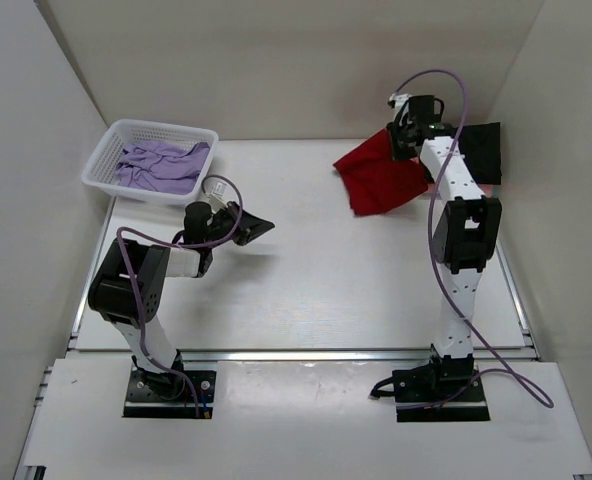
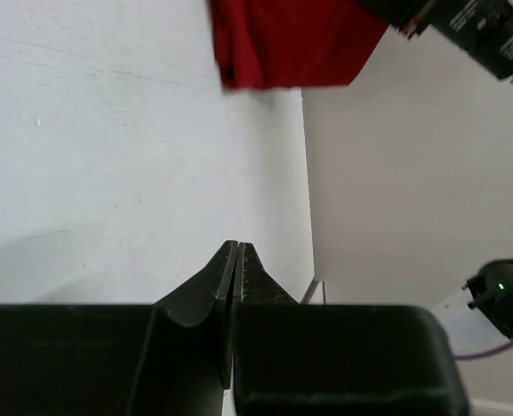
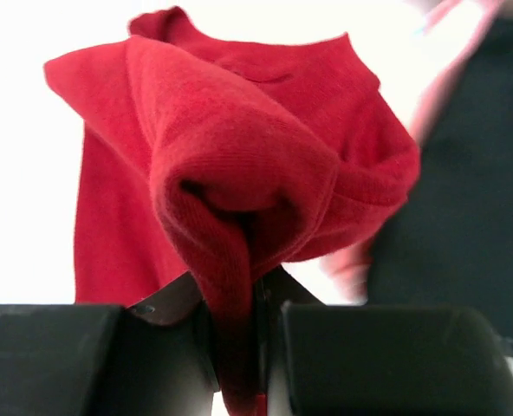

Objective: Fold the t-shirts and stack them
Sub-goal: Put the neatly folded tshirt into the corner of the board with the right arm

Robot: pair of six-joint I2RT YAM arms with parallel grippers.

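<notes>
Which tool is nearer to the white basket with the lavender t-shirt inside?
Left. The left tool hovers shut close beside the white basket; the right tool is far off on the other side, gripping the red t-shirt.

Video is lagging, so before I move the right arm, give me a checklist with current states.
1. Right jaws gripping the bright red cloth t-shirt: ok, cloth pinched between them.
2. Red t-shirt folded: ok, it hangs in a folded bundle.
3. Black cloth t-shirt lying flat at far right: ok.
4. Left jaws shut, empty, apart from the red t-shirt: ok.
5. Pale lavender cloth t-shirt folded: not ok, crumpled in the white plastic mesh basket.
</notes>
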